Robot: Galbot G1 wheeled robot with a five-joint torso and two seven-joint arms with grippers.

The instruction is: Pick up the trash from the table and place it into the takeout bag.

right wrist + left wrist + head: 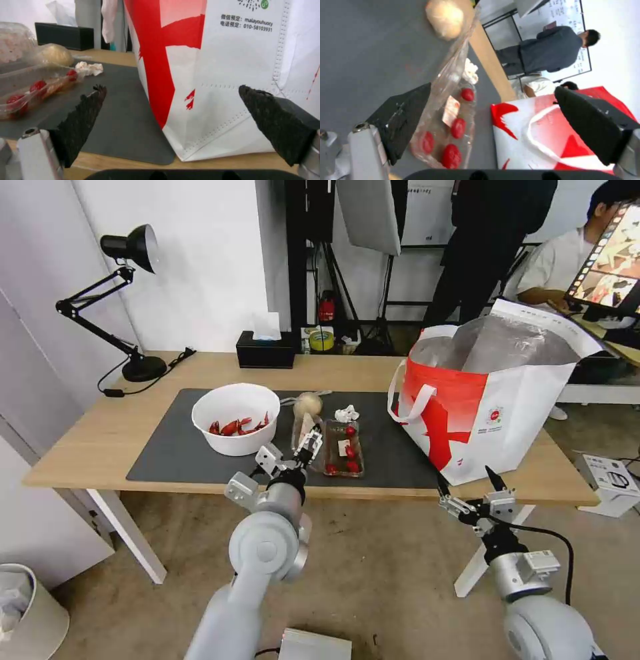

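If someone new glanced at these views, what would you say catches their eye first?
Probably the takeout bag, big and red-and-white, standing open at the table's right end. Next, the white round bowl of red shells on the dark mat, and the open left gripper poised at the clear hinged tray. The right gripper hangs open below the bag.

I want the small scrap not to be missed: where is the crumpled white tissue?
In the head view the crumpled white tissue lies on the dark mat, just behind the clear plastic tray, between the beige round lump and the takeout bag.
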